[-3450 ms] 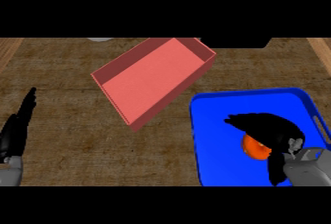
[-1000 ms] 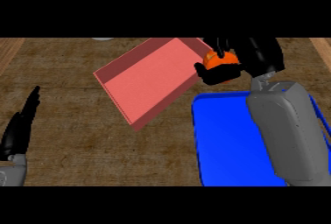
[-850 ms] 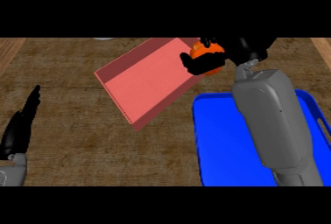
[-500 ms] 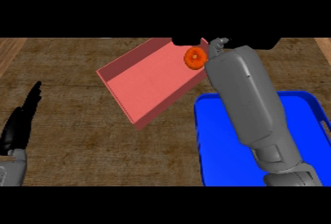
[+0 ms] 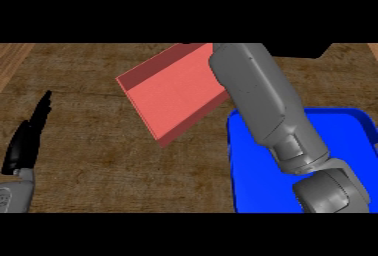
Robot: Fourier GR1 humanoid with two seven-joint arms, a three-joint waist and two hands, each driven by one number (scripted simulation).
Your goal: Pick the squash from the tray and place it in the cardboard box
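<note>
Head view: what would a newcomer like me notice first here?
The big grey right forearm dominates, stretching from the lower right up across the right side of the red box at centre top. Beneath it at the right lies a bright blue tray; a black left hand rests open at the left edge.

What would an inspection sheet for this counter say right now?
Surface: brown counter, mostly bare where visible.
Job's things: box open, no squash seen inside; blue tray, visible part bare; squash not seen.
Clutter: a black object at the top edge, right of the box.
Robot hands: left robot hand open, resting at the left edge; right robot hand out of view, its forearm crossing tray and box corner.
Cables: nothing seen.
Surroundings: lighter wood strip far left.
</note>
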